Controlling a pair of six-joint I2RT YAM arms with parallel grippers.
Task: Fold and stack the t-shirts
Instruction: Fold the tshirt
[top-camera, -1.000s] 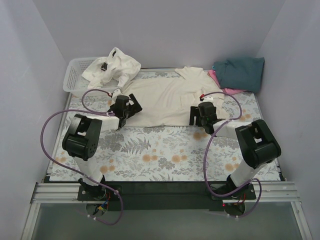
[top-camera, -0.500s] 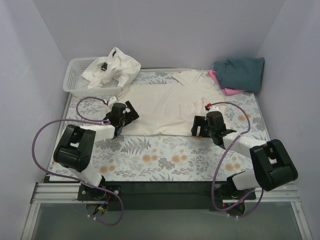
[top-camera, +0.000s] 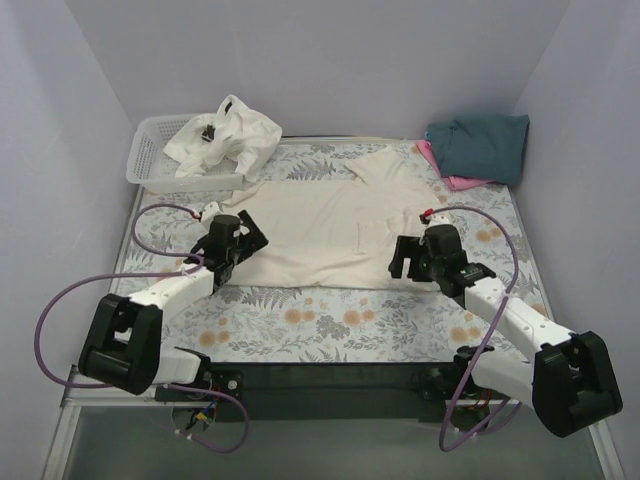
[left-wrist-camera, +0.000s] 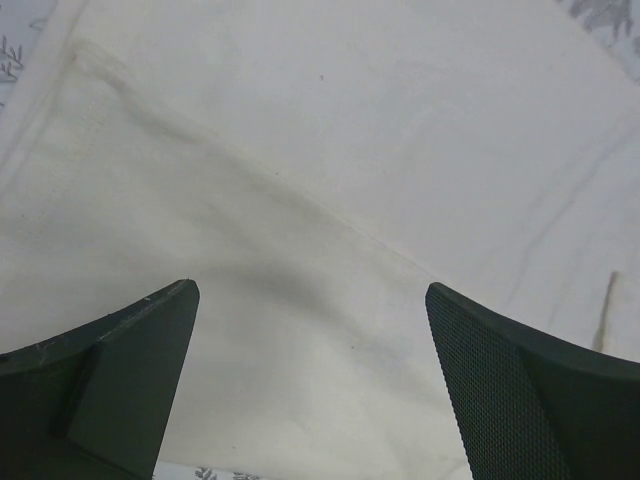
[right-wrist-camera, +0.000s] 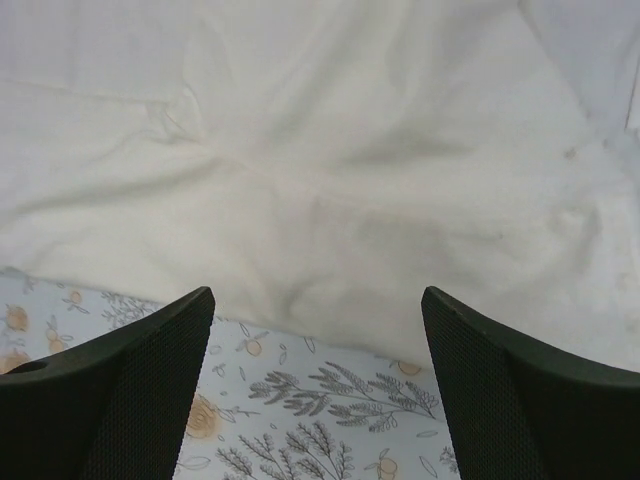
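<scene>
A cream t-shirt (top-camera: 330, 225) lies spread flat in the middle of the table, its hem toward the left. My left gripper (top-camera: 250, 240) is open over its near left corner, and the left wrist view shows cream cloth (left-wrist-camera: 320, 180) between the open fingers (left-wrist-camera: 120, 380). My right gripper (top-camera: 404, 258) is open over the near right shoulder; in the right wrist view the shirt's edge (right-wrist-camera: 330, 250) lies just ahead of the gripper (right-wrist-camera: 315, 300). More cream tees (top-camera: 225, 130) are heaped on the basket. A folded dark teal tee (top-camera: 480, 145) lies on a pink one (top-camera: 455, 181) at the far right.
The white lattice basket (top-camera: 148, 155) stands at the far left corner. The table has a floral cloth (top-camera: 330, 320). White walls close in the left, back and right sides. Purple cables loop beside both arms.
Both arms have stretched out slightly higher and moved toward the near edge. The cream shirt has slid nearer with them and lies flatter and wider.
</scene>
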